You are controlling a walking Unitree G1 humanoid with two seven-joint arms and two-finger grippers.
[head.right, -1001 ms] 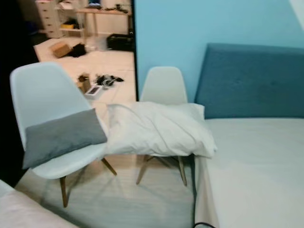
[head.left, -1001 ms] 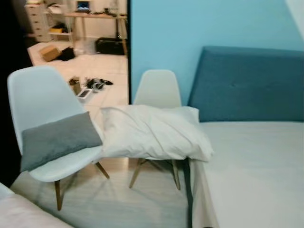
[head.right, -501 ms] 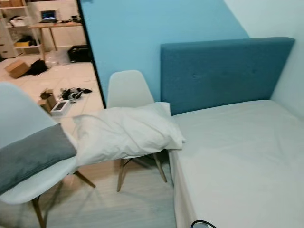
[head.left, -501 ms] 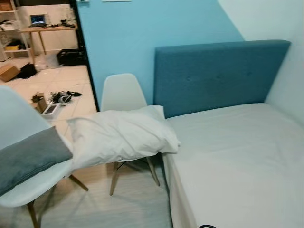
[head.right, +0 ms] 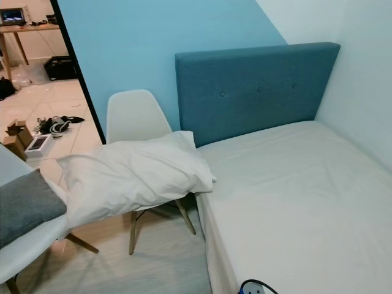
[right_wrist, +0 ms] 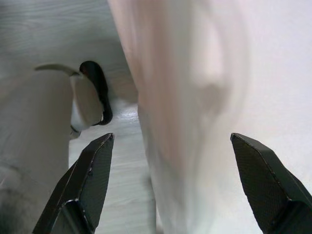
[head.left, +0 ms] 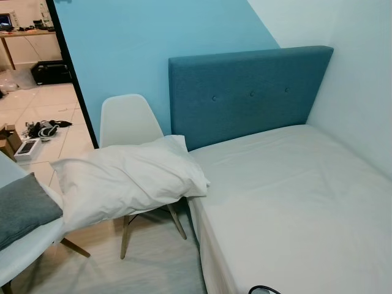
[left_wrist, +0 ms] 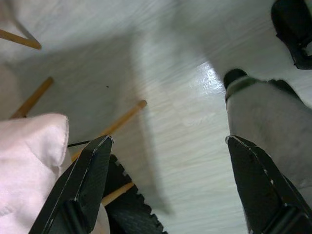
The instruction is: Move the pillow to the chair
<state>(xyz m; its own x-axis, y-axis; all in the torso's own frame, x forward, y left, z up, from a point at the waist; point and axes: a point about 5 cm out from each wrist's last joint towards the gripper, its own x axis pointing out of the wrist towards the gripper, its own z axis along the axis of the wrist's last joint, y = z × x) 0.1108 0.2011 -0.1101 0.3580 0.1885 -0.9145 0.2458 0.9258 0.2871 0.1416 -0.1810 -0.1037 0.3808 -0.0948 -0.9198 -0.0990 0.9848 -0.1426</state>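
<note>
The white pillow (head.left: 125, 180) lay across the seat of the white chair (head.left: 127, 122) beside the bed (head.left: 294, 196), one corner touching the mattress edge by the blue headboard (head.left: 245, 92). A second chair (head.left: 24, 245) at the left carried a grey cushion (head.left: 21, 208). The wrist views added what the head views lacked: the left hand (left_wrist: 168, 183) hung wide open and empty over pale floor (left_wrist: 170, 97) and wooden chair legs (left_wrist: 112, 126); the right hand (right_wrist: 170, 185), equally spread and empty, hung beside the bed's white sheet (right_wrist: 195, 97). No writing was legible.
</note>
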